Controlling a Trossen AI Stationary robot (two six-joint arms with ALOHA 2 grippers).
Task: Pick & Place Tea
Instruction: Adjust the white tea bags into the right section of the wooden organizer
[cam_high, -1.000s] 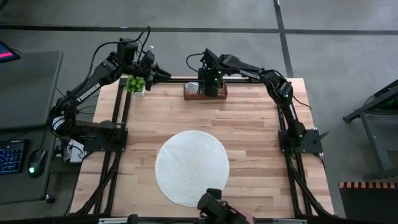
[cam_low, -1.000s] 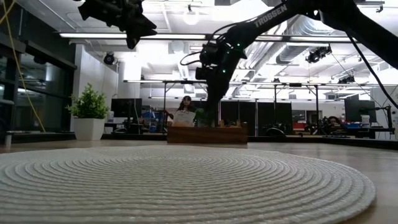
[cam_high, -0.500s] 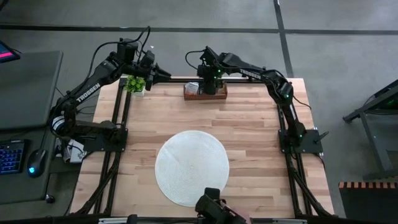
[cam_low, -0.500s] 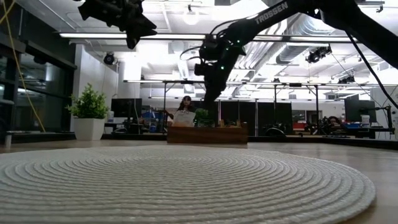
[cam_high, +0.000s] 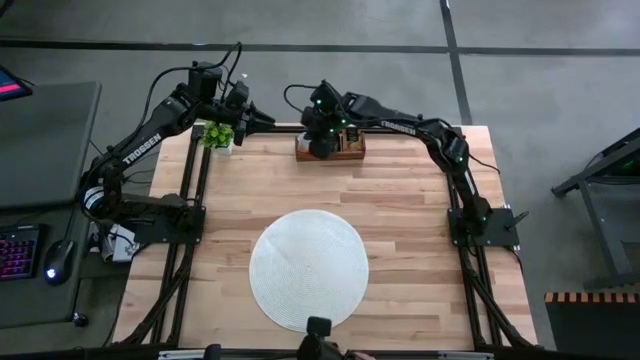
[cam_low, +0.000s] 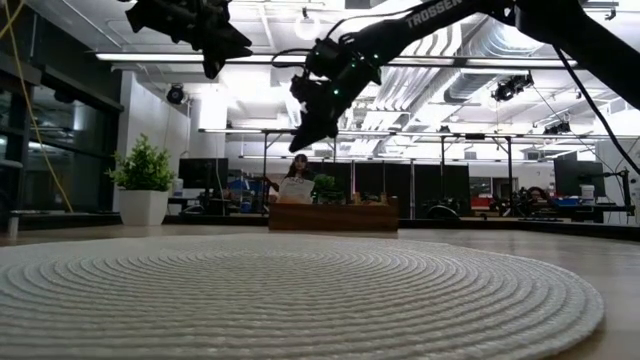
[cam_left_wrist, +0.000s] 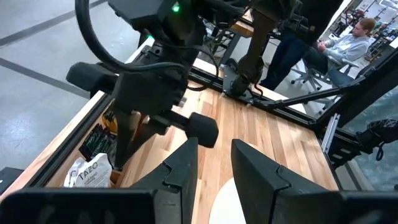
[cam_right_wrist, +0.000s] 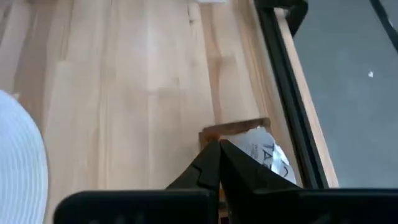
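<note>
My right gripper (cam_right_wrist: 219, 163) hangs above the wooden tray (cam_high: 345, 150), fingers pinched together with no tea sachet (cam_left_wrist: 87, 175) visibly between them, so I judge it may have missed, the sachets lying in the tray.

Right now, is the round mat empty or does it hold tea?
Empty: the high view shows the round mat bare, with no sachet on it.
</note>
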